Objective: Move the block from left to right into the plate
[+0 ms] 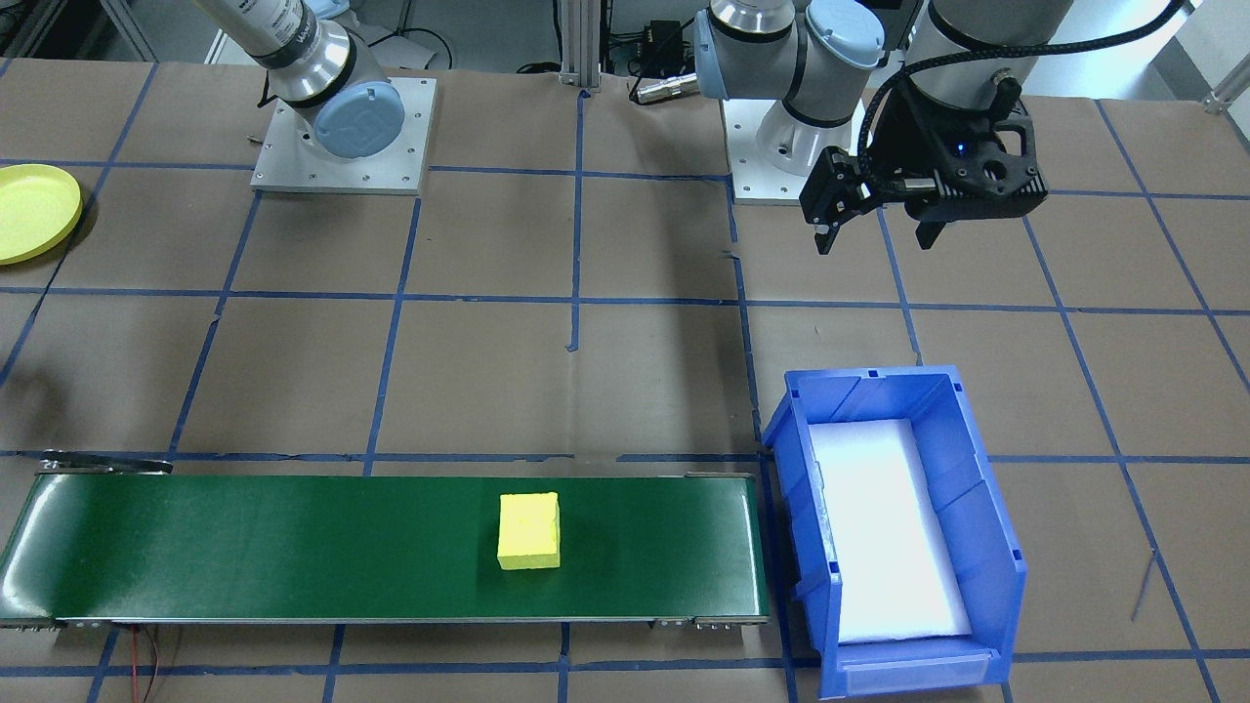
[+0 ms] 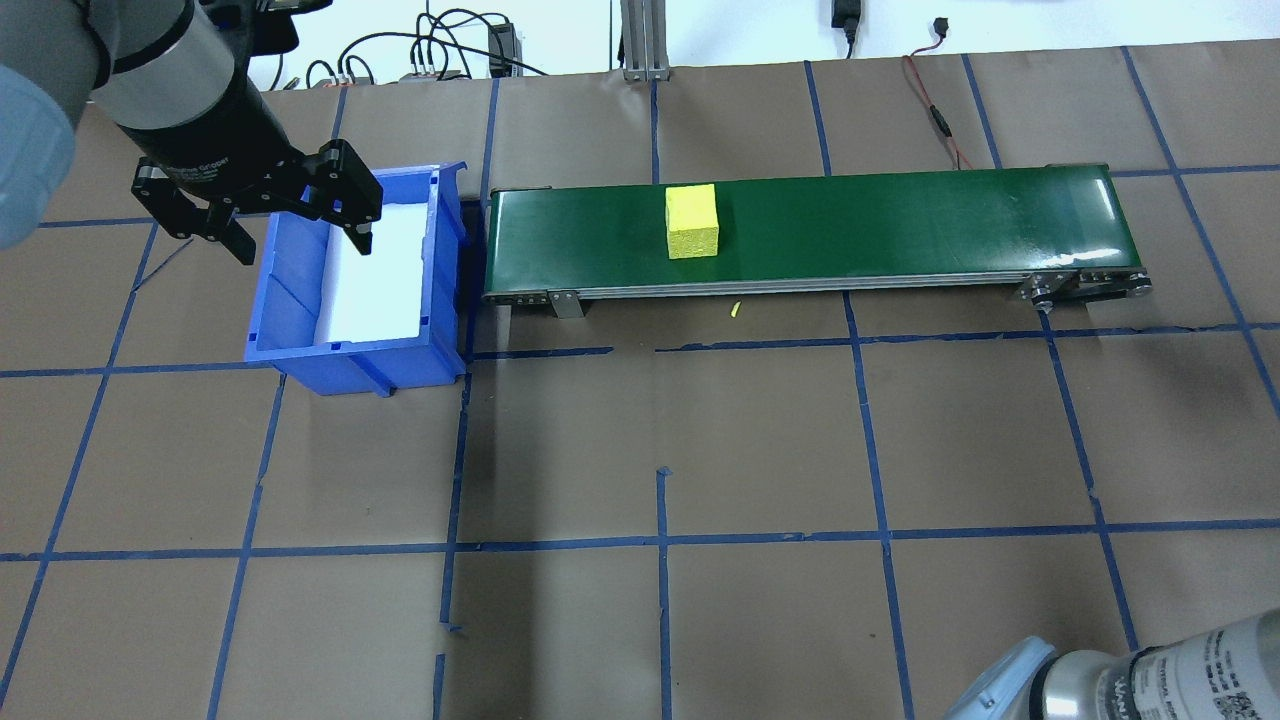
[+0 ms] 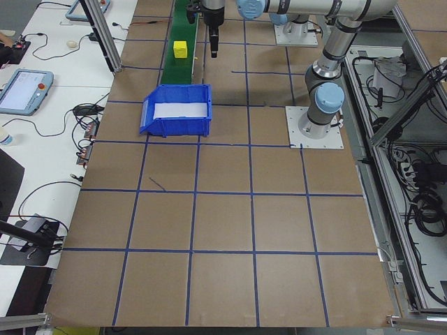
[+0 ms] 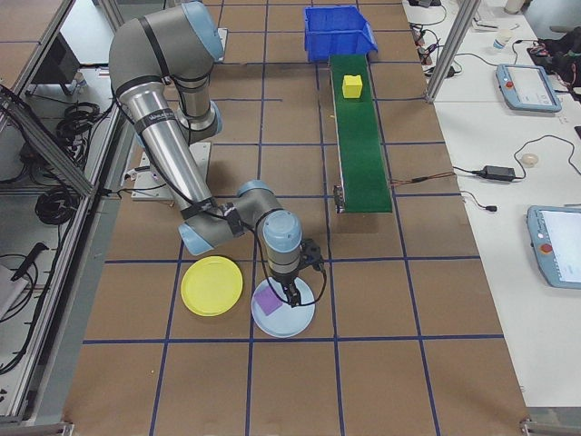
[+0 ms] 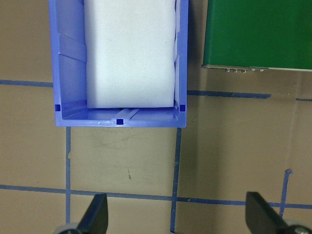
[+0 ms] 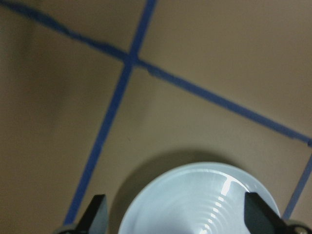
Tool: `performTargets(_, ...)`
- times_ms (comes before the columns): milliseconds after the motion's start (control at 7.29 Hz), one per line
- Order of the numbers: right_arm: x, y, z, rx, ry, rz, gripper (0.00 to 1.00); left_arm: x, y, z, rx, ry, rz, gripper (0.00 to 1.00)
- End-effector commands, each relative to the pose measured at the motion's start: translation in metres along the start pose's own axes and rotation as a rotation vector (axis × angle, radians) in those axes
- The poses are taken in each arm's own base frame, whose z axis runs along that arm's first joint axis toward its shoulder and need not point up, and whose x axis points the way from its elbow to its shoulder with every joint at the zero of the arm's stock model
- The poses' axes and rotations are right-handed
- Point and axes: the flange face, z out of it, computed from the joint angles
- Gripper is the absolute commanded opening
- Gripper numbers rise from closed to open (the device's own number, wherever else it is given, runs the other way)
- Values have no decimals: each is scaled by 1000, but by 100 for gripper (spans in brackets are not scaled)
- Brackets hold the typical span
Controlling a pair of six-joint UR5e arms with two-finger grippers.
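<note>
No readable writing marks the block [image 1: 529, 530] or plate [image 1: 35, 212].

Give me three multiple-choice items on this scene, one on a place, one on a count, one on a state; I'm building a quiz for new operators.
1. Where is the yellow block?
A. In the blue bin
B. On the green conveyor belt
C. On the yellow plate

2. How many plates lie near the right gripper in the exterior right view?
A. One
B. Two
C. Three

3. How is the left gripper?
A. Open and empty
B. Shut on the block
C. Shut on the bin's rim

Key:
1. B: the block sits on the belt, beside the blue bin.
2. B: the yellow plate and a pale blue plate.
3. A: the left wrist view shows its fingers wide apart with nothing between.
</note>
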Motion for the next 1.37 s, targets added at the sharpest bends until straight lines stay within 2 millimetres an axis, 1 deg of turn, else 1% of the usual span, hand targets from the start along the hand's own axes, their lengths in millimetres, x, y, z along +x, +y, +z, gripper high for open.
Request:
performTargets(0,-96,-118,-43,67,-56,82,99,0,0,0,1,-5,6,100)
performTargets(137,-158,-181,-59,86,-71,178,98,1,1,-1,2,0,6,100)
performTargets(275,-219,-238,-81,116,-73,227,98,0,0,-1,4,1,5,100)
performTargets(412,-274,-271,-95,86,-97,289,98,0,0,-1,4,1,5,100)
performTargets(549,-323,-294,-104,79,-134,378,98,0,0,-1,5,4,5,100)
performTargets(686,-349,-306,-100,68,-149,426,98,1,0,-2,8,6,5,100)
performTargets(961,-365,-317,-92,73,-259,508,98,1,0,-3,11,8,3,100)
performTargets(1235,-374,-328,-62,43,-328,505,99,1,0,-2,10,6,0,100)
